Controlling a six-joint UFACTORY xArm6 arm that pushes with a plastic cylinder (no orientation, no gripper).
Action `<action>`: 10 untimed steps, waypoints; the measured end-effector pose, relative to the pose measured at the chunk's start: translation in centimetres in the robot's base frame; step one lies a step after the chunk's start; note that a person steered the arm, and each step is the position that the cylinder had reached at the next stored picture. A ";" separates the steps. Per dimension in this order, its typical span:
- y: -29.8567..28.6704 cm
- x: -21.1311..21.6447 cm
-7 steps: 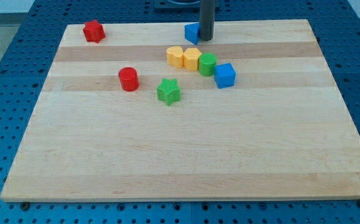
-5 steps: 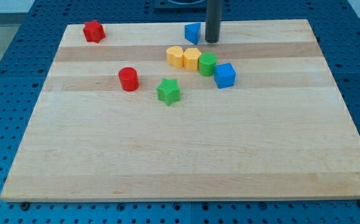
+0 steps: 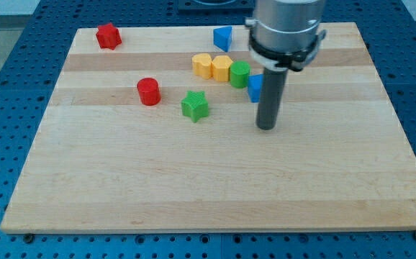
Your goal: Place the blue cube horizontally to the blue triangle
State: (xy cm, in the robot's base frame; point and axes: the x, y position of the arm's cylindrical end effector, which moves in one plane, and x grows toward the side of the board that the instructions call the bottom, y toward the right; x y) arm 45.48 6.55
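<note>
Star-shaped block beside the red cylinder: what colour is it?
Green star block, clearest in the camera view.

Robotics lab bench. Evidence: blue perforated metal base with regular grid of mounting holes surrounding pale wooden board; industrial arm's grey cylindrical end carrying dark rod, my tip on board; small coloured test blocks scattered at view's top, e.g. red cylinder, green star; no domestic furnishings visible
</note>
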 end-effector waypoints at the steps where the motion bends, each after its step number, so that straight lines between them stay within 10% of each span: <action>1: -2.3 -2.7; 10: 6.3 -16.9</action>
State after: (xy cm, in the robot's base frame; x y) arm 28.59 12.88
